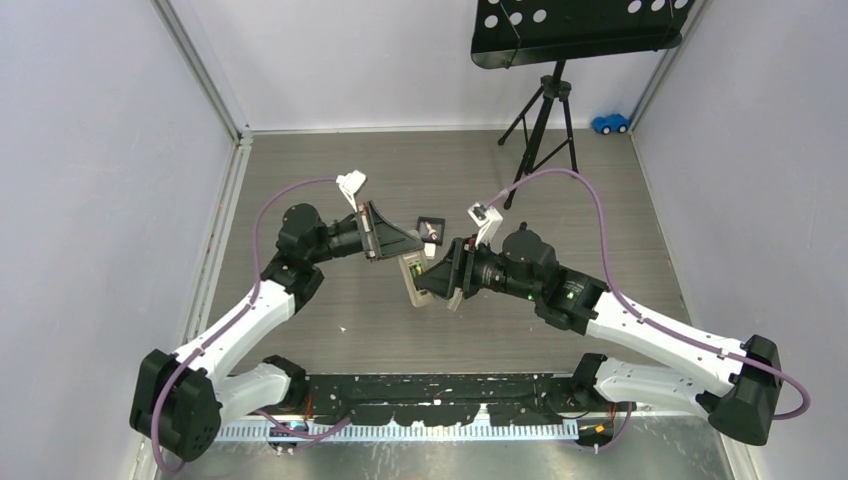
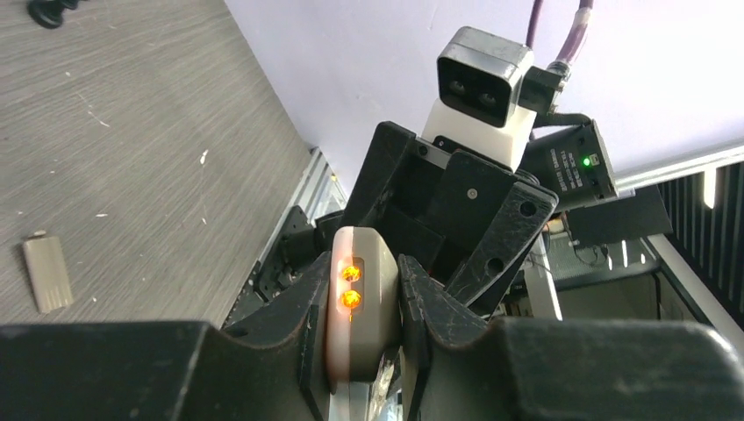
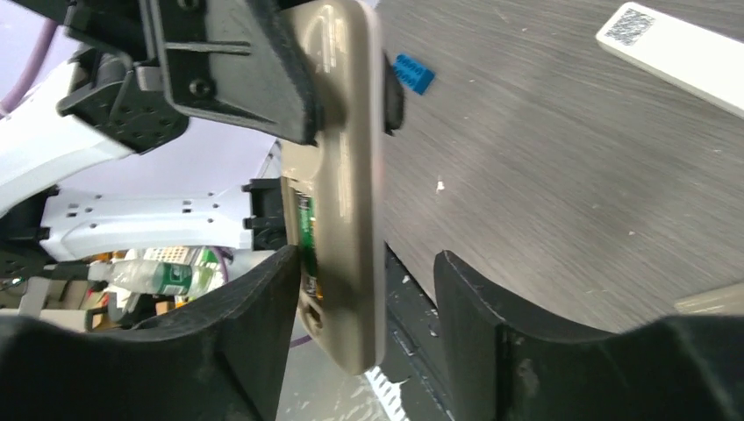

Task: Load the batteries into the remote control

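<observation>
Your left gripper (image 2: pixel 361 303) clenches the remote control (image 3: pixel 338 175) over the middle of the desk. Its long axis runs straight between your right gripper's (image 3: pixel 364 307) released jaws. The open bay, with its green battery (image 3: pixel 304 224), faces one finger.

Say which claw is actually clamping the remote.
Left claw: it pinches both sides of the remote control. Right claw stands open around it, gap showing.

Remote control (image 2: pixel 363 294) partly hidden
Its upper end is covered by the left gripper (image 2: pixel 361 267); a white remote (image 3: pixel 680 53) beyond is cropped.
</observation>
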`<state>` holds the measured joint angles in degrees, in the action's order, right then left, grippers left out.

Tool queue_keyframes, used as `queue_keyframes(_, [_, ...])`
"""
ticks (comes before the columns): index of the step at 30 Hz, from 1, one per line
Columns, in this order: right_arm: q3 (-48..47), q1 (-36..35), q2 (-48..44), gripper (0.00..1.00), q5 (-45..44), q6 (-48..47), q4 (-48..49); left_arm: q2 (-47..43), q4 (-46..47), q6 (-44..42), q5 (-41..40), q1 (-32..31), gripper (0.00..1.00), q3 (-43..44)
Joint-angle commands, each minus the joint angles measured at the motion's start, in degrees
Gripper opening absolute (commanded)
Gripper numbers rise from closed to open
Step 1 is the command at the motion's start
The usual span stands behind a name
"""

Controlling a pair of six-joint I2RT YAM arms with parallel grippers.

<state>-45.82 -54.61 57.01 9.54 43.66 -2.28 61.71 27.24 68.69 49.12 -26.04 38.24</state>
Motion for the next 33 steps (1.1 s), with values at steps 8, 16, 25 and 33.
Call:
queue_keyframes(8, [-3.29, 0.1, -3.7, 0.78, -13.64, 8.63, -7.11, -8.96, -15.71, -6.65, -24.76, 1.25, 0.0, -4.04])
queue_keyframes(16, [-8.21, 0.18, 0.91, 0.69, -31.59, 11.51, -27.49, -13.25, -19.08, -7.81, -35.01, 1.25, 0.0, -7.47])
queue_keyframes(25, [-12.27, 1.21, 18.04, 0.62, -35.77, 12.55, -34.24, -14.7, -18.63, -5.63, -46.19, 1.2, 0.0, -14.8])
queue_keyframes(33, [-11.63, 3.83, 28.26, 0.73, -29.9, 16.54, -29.64, -6.42, -11.96, -1.33, -54.7, 0.62, 0.0, -17.97])
